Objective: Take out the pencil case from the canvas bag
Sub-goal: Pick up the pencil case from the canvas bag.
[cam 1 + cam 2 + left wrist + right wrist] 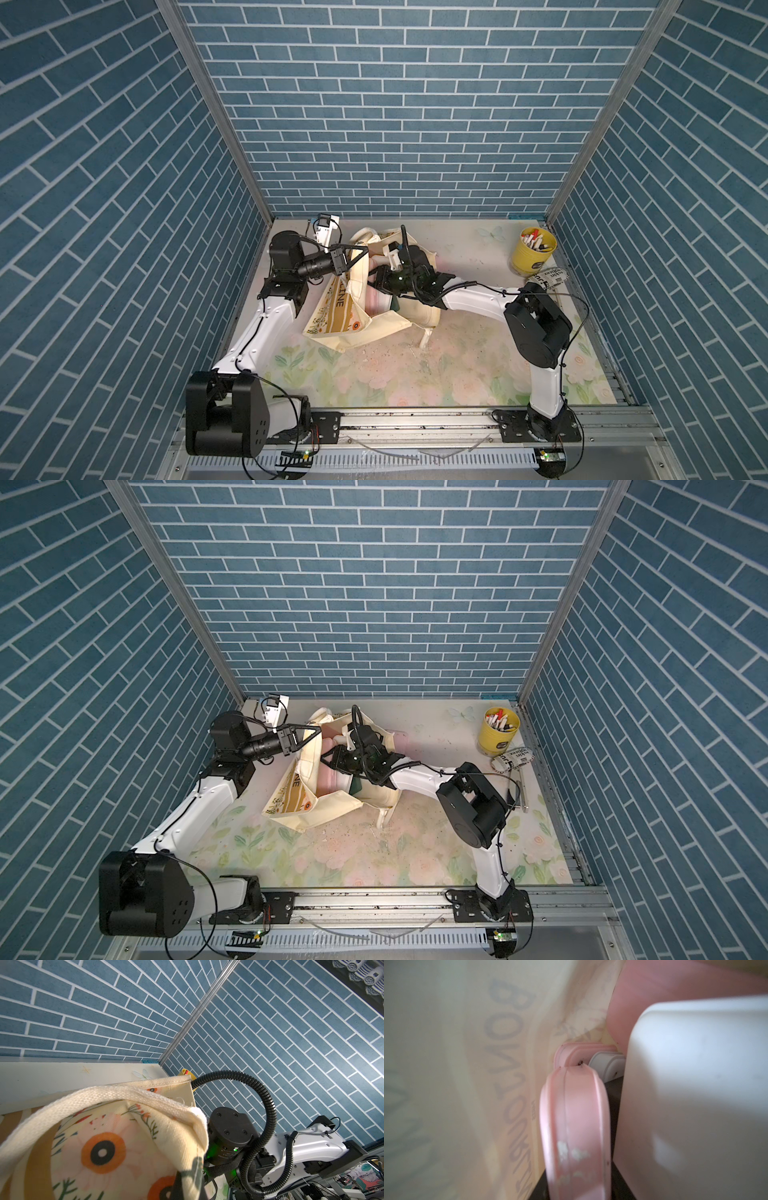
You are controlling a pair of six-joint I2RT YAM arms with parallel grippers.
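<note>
The cream canvas bag (361,332) (324,812) lies in the middle of the table with its mouth pulled open. My left gripper (360,251) (315,729) is shut on the bag's rim and handle and holds them up; the cloth (116,1136) is pinched between its dark fingers (180,1184). My right gripper (376,282) (328,760) reaches into the bag's mouth. The pink pencil case (573,1115) stands edge-on between the dark jaws of the right gripper (576,1178), which are closing on it. Pink shows inside the bag in both top views (374,301) (330,777).
A smooth white thing (695,1095) sits in the bag right beside the pencil case. A yellow pen pot (533,251) and a rolled printed sheet (548,280) stand at the back right. A small white device (326,226) is at the back left. Brick-patterned walls close in three sides.
</note>
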